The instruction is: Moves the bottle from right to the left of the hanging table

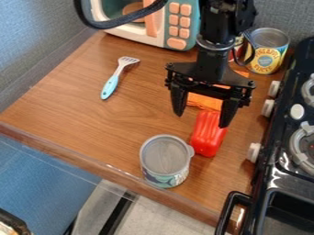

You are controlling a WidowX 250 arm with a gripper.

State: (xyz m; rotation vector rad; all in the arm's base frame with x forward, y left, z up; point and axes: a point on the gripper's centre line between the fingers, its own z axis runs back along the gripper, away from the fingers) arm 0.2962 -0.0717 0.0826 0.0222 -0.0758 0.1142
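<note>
On the brown wooden bench (76, 105), saw the red ribbed plastic bottle (208, 136) at four o'clock, beside the round grey-topped can (164, 158) at six; found the black two-finger tool (202, 120) open above the bottle.

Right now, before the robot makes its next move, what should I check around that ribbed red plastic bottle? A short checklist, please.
- Tool open: ok, its two fingers are spread apart.
- Ribbed red plastic bottle between the fingers: cannot tell, one finger overlaps its upper end in this view.
- Bottle well apart from the round, grey-topped can: not ok, they sit side by side, with hardly any gap.
- Left side free of things: not ok, a blue-handled spatula lies there.
- Bottle on the left: not ok, it is right of the can.
</note>
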